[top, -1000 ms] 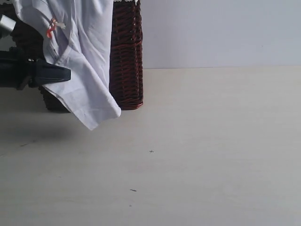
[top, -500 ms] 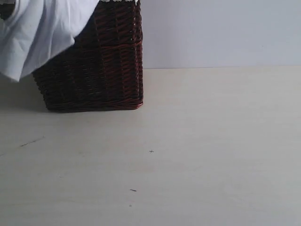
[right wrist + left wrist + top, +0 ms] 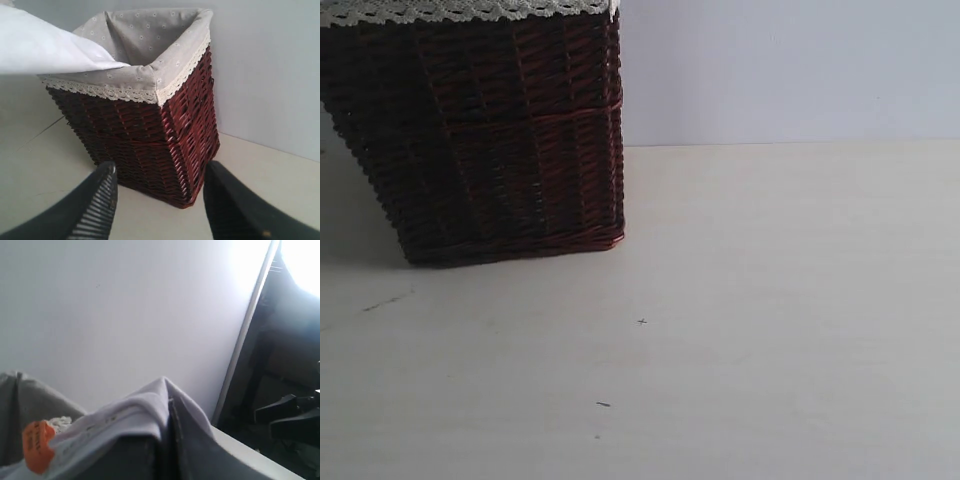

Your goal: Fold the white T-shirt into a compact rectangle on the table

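The white T-shirt (image 3: 135,412) hangs over my left gripper (image 3: 170,404), which is shut on a fold of it. Its orange print shows beside the jaws. That gripper is raised towards a pale wall, and neither it nor the shirt appears in the exterior view. A white corner of the T-shirt (image 3: 45,45) hangs above the basket in the right wrist view. My right gripper (image 3: 160,172) stands open and empty low over the table (image 3: 770,300), facing the basket's corner.
A dark brown wicker basket (image 3: 490,140) with a lace-edged cloth lining (image 3: 150,40) stands at the back left of the table, leaning a little. A pale wall (image 3: 780,70) runs behind the table. Dark equipment (image 3: 285,415) shows beside the left gripper.
The T-shirt and the left arm have risen out of the exterior view, uncovering the whole basket front. The basket now leans more than before.
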Robot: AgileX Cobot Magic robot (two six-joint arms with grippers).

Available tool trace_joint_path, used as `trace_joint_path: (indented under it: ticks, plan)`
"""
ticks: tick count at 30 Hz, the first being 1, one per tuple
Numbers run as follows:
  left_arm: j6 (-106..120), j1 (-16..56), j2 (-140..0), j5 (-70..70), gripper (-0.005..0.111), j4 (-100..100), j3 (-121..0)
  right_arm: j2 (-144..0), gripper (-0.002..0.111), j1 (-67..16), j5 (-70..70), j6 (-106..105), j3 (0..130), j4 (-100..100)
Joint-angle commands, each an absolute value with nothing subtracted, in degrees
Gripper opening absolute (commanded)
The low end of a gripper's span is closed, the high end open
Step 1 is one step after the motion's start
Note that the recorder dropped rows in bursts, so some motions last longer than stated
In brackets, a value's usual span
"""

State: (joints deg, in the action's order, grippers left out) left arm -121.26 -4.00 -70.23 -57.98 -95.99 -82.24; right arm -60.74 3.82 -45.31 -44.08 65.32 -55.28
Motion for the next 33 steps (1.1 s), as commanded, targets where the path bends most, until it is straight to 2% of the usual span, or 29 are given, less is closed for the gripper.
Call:
trace_joint_path:
  ticks: [1, 6, 10, 12, 18, 21, 26, 33]
  plan:
    - [-121.8, -4.0, -69.4, -55.6, 0.0, -93.2, -86.0, -60.8, 0.056, 4.0, -46.2, -46.4, 65.7, -57.3]
    - [-121.8, -4.0, -70.6, -49.4, 0.0, -93.7, -86.3, -60.8, 0.056, 2.4, -47.7, -48.3, 65.7, -58.5]
    - [-121.7, -4.0, -73.7, -49.6, 0.0, -93.8, -86.5, -62.3, 0.055, -5.0, -50.6, -53.5, 65.7, -58.5]
    - [-121.7, -4.0, -75.5, -49.9, 0.0, -93.9, -87.6, -64.0, 0.052, -8.4, -50.8, -54.0, 65.7, -57.1]
    - [-121.6, -4.0, -80.7, -51.8, 0.0, -93.9, -93.4, -73.0, 0.015, -15.5, -50.5, -60.3, 65.7, -59.4]
    - [-121.5, -4.0, -82.7, -51.8, 0.0, -93.9, -96.8, -79.8, 0.001, -19.0, -46.9, -69.2, 65.7, -64.9]
    - [-120.8, -4.0, -85.3, -51.8, 0.0, -93.4, -101.1, -89.9, 0.0, -21.7, -37.3, -87.4, 65.7, -79.3]
    - [-118.6, -4.0, -90.9, -48.8, 0.0, -85.2, -108.3, -99.6, 0.0, -22.0, -43.7, -112.1, 65.7, -99.9]
